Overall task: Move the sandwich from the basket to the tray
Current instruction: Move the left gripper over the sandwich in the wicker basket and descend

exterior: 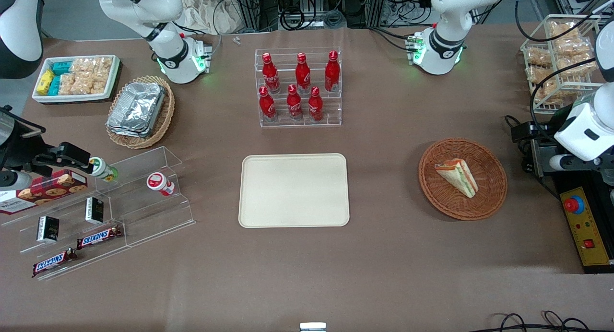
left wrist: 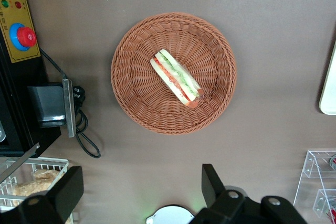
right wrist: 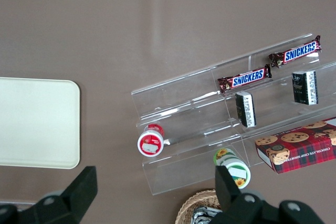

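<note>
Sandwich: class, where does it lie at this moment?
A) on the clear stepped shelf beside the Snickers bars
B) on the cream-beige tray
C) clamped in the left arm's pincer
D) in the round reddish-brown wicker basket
D: the sandwich lies inside the wicker basket; the tray holds nothing, and the left pincer hangs open above the table next to the basket, gripping nothing.

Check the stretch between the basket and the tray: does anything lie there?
Nothing: only bare brown tabletop separates the basket from the tray, per the front view. The open end effector hangs above the table beside the basket.
</note>
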Controlling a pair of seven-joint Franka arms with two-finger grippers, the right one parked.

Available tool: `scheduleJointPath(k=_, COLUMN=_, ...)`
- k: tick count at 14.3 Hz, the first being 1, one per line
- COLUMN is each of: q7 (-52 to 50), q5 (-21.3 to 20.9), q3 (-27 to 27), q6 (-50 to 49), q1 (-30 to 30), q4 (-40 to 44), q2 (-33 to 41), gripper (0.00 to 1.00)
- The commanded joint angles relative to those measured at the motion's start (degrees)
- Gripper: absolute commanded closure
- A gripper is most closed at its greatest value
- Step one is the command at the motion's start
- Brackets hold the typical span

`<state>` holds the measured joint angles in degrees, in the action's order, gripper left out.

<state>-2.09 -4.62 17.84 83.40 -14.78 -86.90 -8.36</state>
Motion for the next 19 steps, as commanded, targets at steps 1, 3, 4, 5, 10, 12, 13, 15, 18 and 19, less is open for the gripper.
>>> scheduleJointPath(k=1, q7=-0.63, q5=0.14, q3=0.35, q6=-1.31, q1=-0.43, q4=0.77, q2=0.27, gripper=0.0)
scheduleJointPath(k=3, q7=-2.38, q5=0.4, q3=0.44, q6=-1.4, q1=-0.34, q4=0.59, q2=0.18, gripper=0.0)
scheduleJointPath(k=4, q7=-3.61, q5=0.4, q3=0.44, q6=-1.4, q1=-0.34, q4=0.15, q2=0.1, gripper=0.0)
scheduleJointPath(k=5, q7=-3.88, q5=0.57, q3=0.44, q6=-1.4, q1=-0.34, q4=-0.72, q2=0.27, gripper=0.0)
scheduleJointPath(k=10, q7=-7.04, q5=1.45, q3=0.62, q6=7.35, q1=-0.16, q4=-13.25, q2=6.4, gripper=0.0)
scheduleJointPath(k=12, q7=-9.15, q5=4.0, q3=0.44, q6=15.7, q1=-0.34, q4=-22.92, q2=10.62, gripper=0.0)
scheduleJointPath(k=13, q7=-10.03, q5=4.09, q3=0.44, q6=18.26, q1=-0.42, q4=-26.01, q2=11.6, gripper=0.0)
scheduleJointPath(k=15, q7=-12.84, q5=4.18, q3=0.44, q6=21.87, q1=-0.34, q4=-29.89, q2=11.79, gripper=0.0)
scheduleJointPath(k=18, q7=-14.08, q5=4.18, q3=0.44, q6=30.82, q1=-0.34, q4=-36.74, q2=11.61, gripper=0.0)
scheduleJointPath(k=19, q7=-14.86, q5=4.18, q3=0.44, q6=33.55, q1=-0.34, q4=-38.42, q2=11.09, gripper=0.0)
